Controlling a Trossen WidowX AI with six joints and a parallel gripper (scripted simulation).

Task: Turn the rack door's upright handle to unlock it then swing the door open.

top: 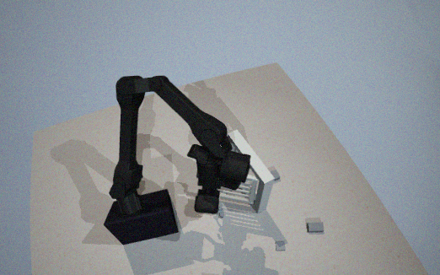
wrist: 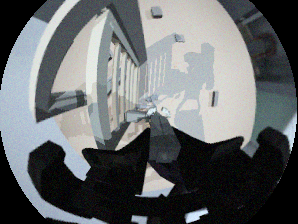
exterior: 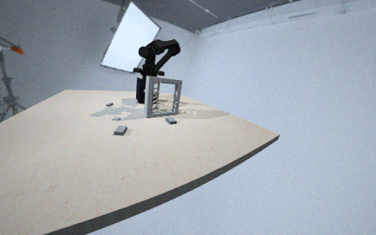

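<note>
Rack Door Ajar, Handle Gripped

A pale gray rack door point(top: 252, 193) point(exterior: 155, 96) point(wrist: 95, 75), lined with narrow parallel slats, stands upright and partly open below and beside the gripper point(top: 207, 186) point(exterior: 148, 72) point(wrist: 164, 138), angled away from its frame. The rectangular frame point(top: 252, 156) point(exterior: 178, 97) point(wrist: 44, 75), light-edged and gray-sided, stands upright on the table beyond the door from the gripper. The plain gray handle point(wrist: 165, 145) is clasped between the gripper's fingers; its exact turn cannot be told.

The arm point(top: 179, 105) point(exterior: 161, 45) is showing matt black plastic; the worktop point(top: 335, 181) point(exterior: 124, 173) point(wrist: 232, 65) is resembling smooth, pale wood.
</note>
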